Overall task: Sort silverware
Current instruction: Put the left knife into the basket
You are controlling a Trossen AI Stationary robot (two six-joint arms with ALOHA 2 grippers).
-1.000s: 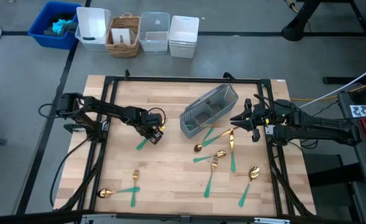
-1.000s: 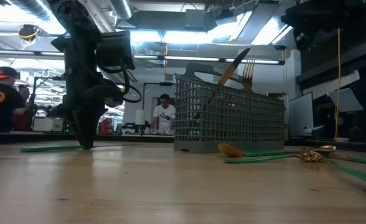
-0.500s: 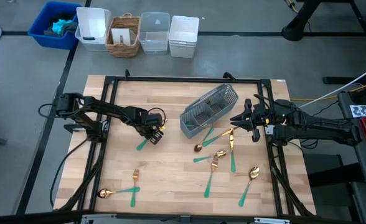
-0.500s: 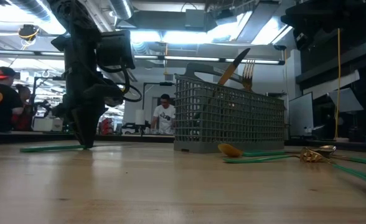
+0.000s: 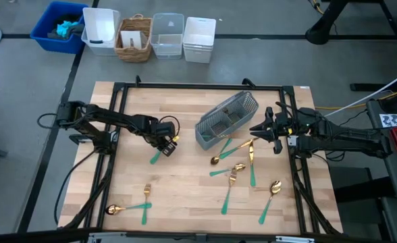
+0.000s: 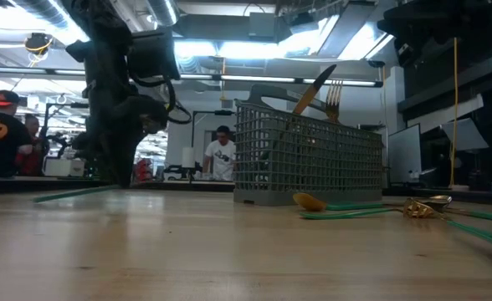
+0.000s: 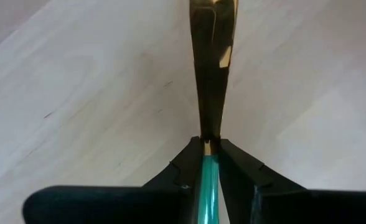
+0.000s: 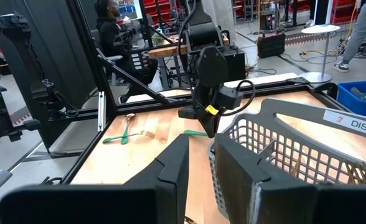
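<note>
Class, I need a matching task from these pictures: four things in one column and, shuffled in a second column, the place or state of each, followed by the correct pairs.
Things
1. left gripper
2. right gripper
3. wire-mesh caddy
4. wicker basket

Places or states
A. off the table, among the bins beyond its far edge
B. shut on a teal-handled utensil
C. holding nothing, beside the caddy
D. on the table, with utensils standing in it

Pairs: 1-B, 2-C, 3-D, 4-A
</note>
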